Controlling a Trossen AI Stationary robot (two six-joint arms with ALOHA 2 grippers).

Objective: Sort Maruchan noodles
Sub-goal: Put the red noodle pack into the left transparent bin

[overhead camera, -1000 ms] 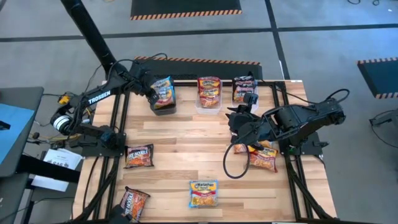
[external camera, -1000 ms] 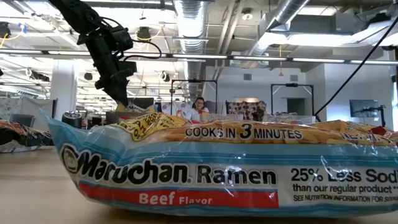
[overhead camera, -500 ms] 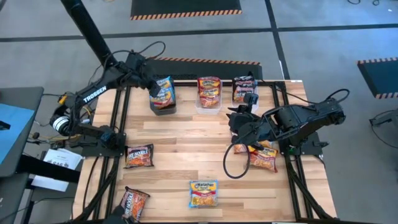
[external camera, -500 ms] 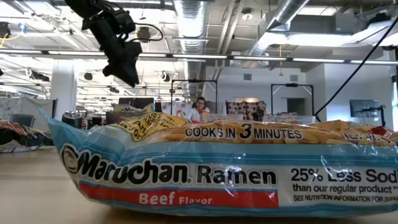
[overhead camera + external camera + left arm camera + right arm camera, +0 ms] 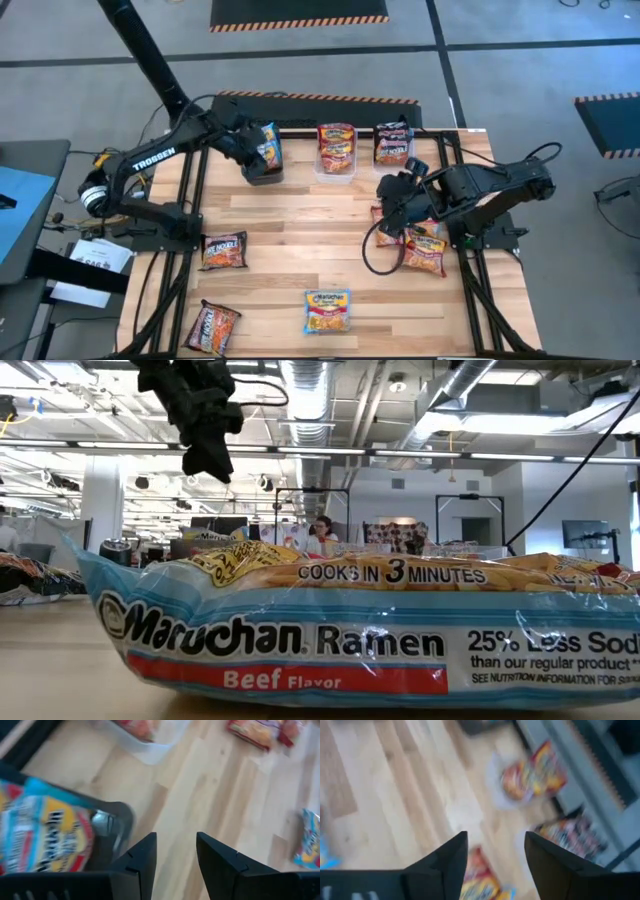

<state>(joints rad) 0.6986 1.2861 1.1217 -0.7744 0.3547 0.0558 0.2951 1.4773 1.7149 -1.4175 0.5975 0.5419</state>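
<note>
Here the left gripper (image 5: 243,152), fingers apart and empty, hovers beside the black bin (image 5: 264,166) holding a light-blue-and-yellow plastic ramen packet (image 5: 268,145). Right gripper (image 5: 392,205), also open, should drop squarely over the red-orange packets (image 5: 424,250) right of that bin.

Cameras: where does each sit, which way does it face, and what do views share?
High: overhead, straight down on table; both arms show.
Low: tabletop height, facing room; blue packet fills it, one gripper hangs above.
Left wrist: over black bin; left gripper open, empty.
Right wrist: down on table; right gripper open, empty.
Shared: blue packet in high and low.
</note>
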